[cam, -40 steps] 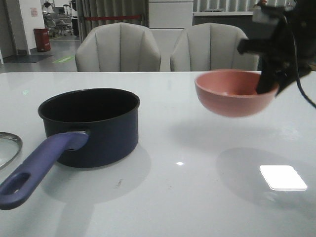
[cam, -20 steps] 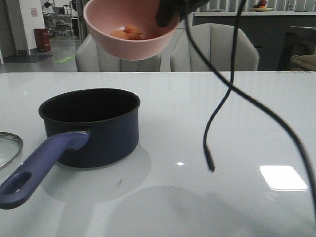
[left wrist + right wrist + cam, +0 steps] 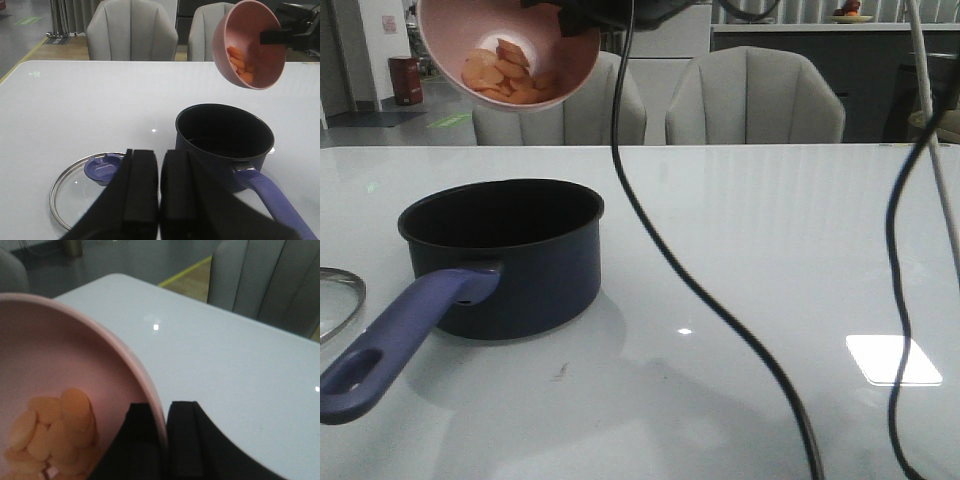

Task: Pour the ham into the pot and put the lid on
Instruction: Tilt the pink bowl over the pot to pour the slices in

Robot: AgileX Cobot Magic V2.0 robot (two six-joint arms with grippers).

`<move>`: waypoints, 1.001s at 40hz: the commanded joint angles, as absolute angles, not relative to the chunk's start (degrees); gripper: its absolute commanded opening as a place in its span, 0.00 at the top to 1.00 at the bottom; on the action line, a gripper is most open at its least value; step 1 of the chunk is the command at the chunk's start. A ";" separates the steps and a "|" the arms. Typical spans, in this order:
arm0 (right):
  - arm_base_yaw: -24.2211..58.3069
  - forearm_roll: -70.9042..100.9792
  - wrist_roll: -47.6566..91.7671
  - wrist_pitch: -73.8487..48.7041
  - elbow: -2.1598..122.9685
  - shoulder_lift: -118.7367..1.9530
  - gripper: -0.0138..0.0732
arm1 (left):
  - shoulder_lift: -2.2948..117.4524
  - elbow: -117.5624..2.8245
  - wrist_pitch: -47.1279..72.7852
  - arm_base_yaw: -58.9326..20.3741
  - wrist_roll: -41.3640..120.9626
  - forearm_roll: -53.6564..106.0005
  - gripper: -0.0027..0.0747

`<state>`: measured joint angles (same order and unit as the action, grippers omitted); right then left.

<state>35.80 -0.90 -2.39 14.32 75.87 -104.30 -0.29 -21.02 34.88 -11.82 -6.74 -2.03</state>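
My right gripper is shut on the rim of a pink bowl and holds it high over the pot. The bowl is tipped steeply, its opening turned toward the front camera. The ham, several thin orange slices, lies against the bowl's lower wall. The pot is a dark navy saucepan with an empty black inside and a purple-blue handle pointing to the front left. The glass lid with its blue knob lies flat on the table left of the pot. My left gripper hovers shut above the lid's edge, holding nothing.
Two grey chairs stand behind the white table. Black cables from the right arm hang across the middle and right of the front view. A bright light patch reflects off the table at the front right.
The right arm has carried the bowl from the table's right side up and left to above the pot. It has tipped the bowl further, and the ham has slid toward the lower wall.
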 commanded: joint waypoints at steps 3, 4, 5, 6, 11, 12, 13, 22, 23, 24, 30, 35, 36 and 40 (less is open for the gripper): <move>35.80 -1.64 3.51 38.54 73.81 -104.22 0.68 | -1.18 -22.46 30.44 -12.24 -6.63 -2.03 0.82; 35.80 -1.64 4.75 40.62 73.43 -104.86 0.68 | -1.18 -22.46 30.44 -12.24 -6.63 -2.03 0.82; 35.80 -1.64 5.49 43.16 73.21 -105.65 0.68 | -1.18 -22.46 30.44 -12.24 -6.63 -2.03 0.82; 35.80 -1.64 6.17 44.98 73.01 -106.21 0.68 | -1.18 -22.46 30.44 -12.24 -6.63 -2.03 0.82; 35.86 -2.09 8.85 54.30 72.52 -109.22 0.68 | -1.18 -22.46 30.44 -12.24 -6.63 -2.03 0.82; 35.87 -2.53 9.72 55.56 72.43 -109.62 0.68 | -1.18 -22.46 30.44 -12.24 -6.63 -2.03 0.82; 35.87 -3.10 10.15 56.58 72.29 -109.92 0.68 | -1.18 -22.46 30.44 -12.24 -6.63 -2.03 0.82; 36.48 -9.11 20.17 61.29 72.28 -110.78 0.68 | -1.18 -22.46 30.44 -12.24 -6.63 -2.03 0.82; 36.55 -9.02 21.16 61.57 72.28 -110.78 0.68 | -1.18 -22.46 30.44 -12.24 -6.63 -2.03 0.82; 36.55 -9.04 22.39 61.63 72.28 -110.78 0.68 | -1.18 -22.46 30.44 -12.24 -6.63 -2.03 0.82; 36.55 -9.04 30.02 61.40 72.28 -110.80 0.68 | -1.18 -22.46 30.44 -12.24 -6.63 -2.03 0.82; 37.28 -9.04 38.47 61.53 72.28 -110.80 0.68 | -1.18 -22.46 30.44 -12.24 -6.63 -2.03 0.82; 37.45 -8.98 39.78 61.53 72.28 -110.80 0.68 | -1.18 -22.46 30.44 -12.24 -6.63 -2.03 0.82; 37.77 -8.90 41.61 61.53 72.28 -110.80 0.68 | -1.18 -22.46 30.44 -12.24 -6.63 -2.03 0.82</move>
<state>37.59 -9.13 39.09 56.17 70.96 -114.08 -0.29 -21.02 34.88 -11.82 -6.74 -2.03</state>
